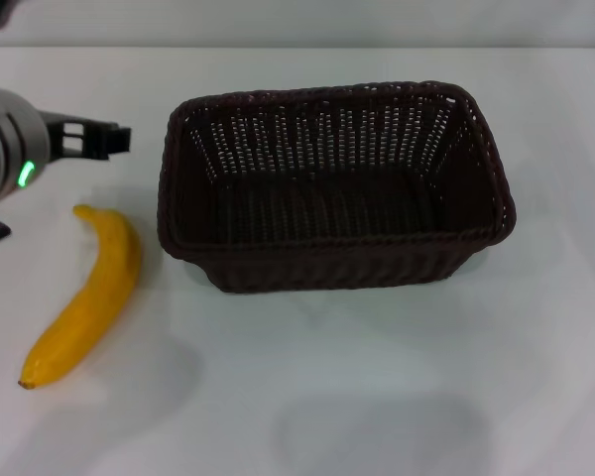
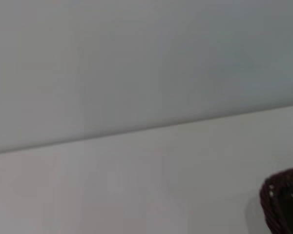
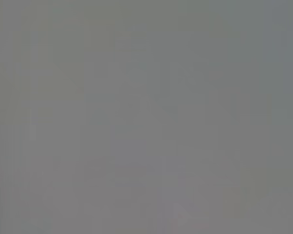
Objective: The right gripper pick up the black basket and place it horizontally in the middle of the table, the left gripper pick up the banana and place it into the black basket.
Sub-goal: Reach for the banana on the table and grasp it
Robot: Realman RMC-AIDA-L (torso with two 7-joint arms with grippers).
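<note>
The black wicker basket [image 1: 334, 188] sits upright on the white worktop [image 1: 377, 397], its long side running across, roughly mid-worktop and empty inside. The banana [image 1: 87, 293] lies flat on the worktop just beside the basket's left end, apart from it, its dark tip pointing toward the near edge.

The left pincer [image 1: 107, 138] hangs above the worktop beyond the banana's far end, its black fingertips aimed toward the basket; I cannot tell whether it is spread or closed. It holds nothing. The left wrist camera catches only a corner of the basket and bare worktop. The right pincer is nowhere to be seen, and its wrist camera shows plain grey.

The banana looks light, with smooth, somewhat slippery skin and soft flesh that would bruise under a hard squeeze. I would take it across the thick middle of the curve, where it is widest and balances best, not at the tapering ends. The basket looks stiff and light; its braided rim is the natural hold, but it seems already placed.
</note>
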